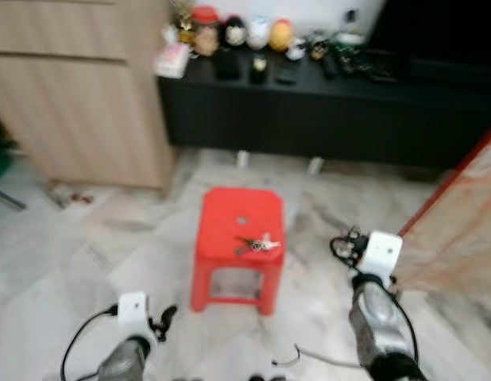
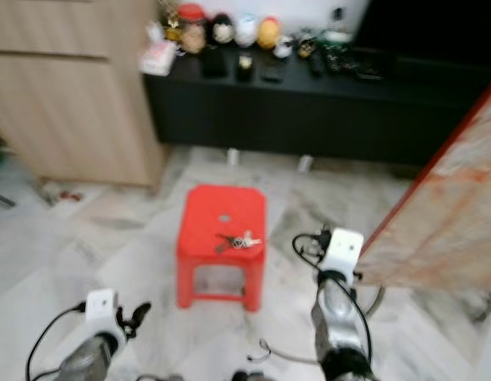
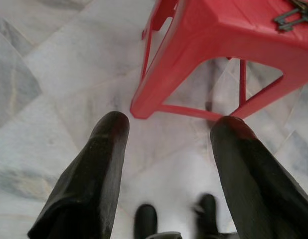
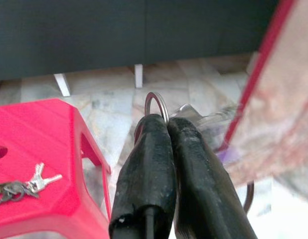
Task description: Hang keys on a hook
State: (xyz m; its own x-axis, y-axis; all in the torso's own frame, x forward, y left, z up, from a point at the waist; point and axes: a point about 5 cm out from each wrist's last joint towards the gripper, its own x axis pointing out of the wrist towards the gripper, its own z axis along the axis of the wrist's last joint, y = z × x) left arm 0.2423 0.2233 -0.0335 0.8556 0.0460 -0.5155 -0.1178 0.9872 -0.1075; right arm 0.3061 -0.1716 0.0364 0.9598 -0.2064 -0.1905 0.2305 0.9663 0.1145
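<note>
**Right claw pinched on a key ring beside the red stool**

The right claw (image 4: 166, 124) has its two black fingers pressed together, and a silver key ring (image 4: 157, 103) stands up from between the tips, with the blurred shapes of keys hanging just behind. In the head views this claw sits raised to the right of the red stool (image 1: 239, 246), its white wrist block level with the seat edge. The left claw (image 3: 169, 127) is spread wide with nothing between its fingers, held low over the marble floor (image 3: 54, 74) close to one leg of the stool. On the stool's seat, near the right front corner, lies a second bunch of keys (image 1: 257, 244), flat and apart from both claws. Beyond the stool a long black tabletop (image 1: 325, 103) runs along the wall, carrying a row of small figurines (image 1: 237, 32) and dark gadgets. A light wooden cabinet (image 1: 79, 87) stands to its left. At the far right, a red-edged, pale orange panel (image 1: 460, 230) leans into view.
</note>
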